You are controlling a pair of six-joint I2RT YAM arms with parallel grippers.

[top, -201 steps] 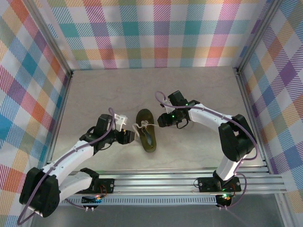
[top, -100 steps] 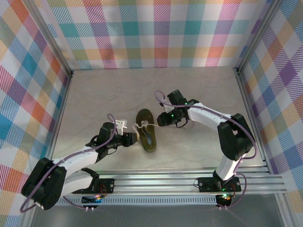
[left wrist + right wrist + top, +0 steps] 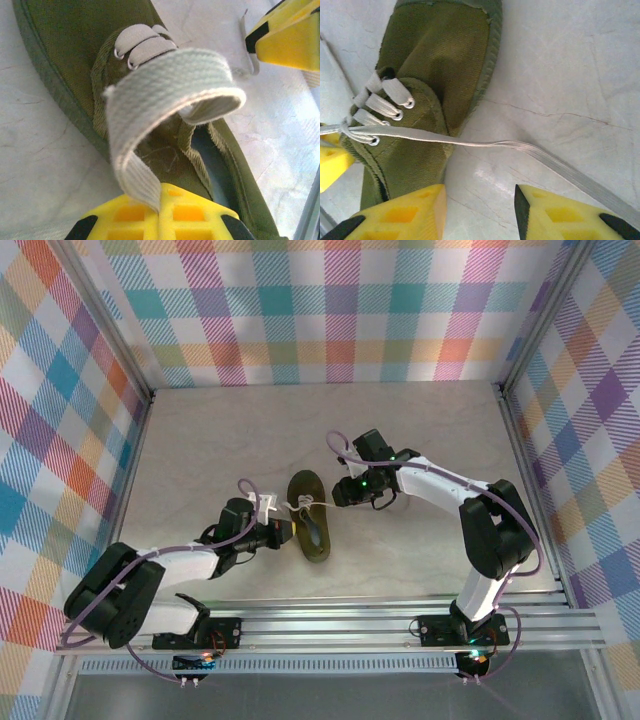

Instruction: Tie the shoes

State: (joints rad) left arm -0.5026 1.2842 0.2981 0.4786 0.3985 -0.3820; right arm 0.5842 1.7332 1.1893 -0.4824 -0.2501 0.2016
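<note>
Olive-green shoe [image 3: 311,528] near the middle of the surface [image 3: 420,440], between two grippers
Left gripper [image 3: 159,216] pressed together, pinching a looped cream lace [image 3: 170,70] at the shoe's left side; right gripper [image 3: 480,207] spread at its right side, a second lace [image 3: 520,146] running past it

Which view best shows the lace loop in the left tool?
Left wrist: the lace loop arches large and close from the shoe eyelets into the shut left tool. Top external shows a small pale fleck; right wrist catches its root at the eyelets.

Left hand [image 3: 282,531] pinched shut, right hand [image 3: 340,494] with jaws apart.
</note>
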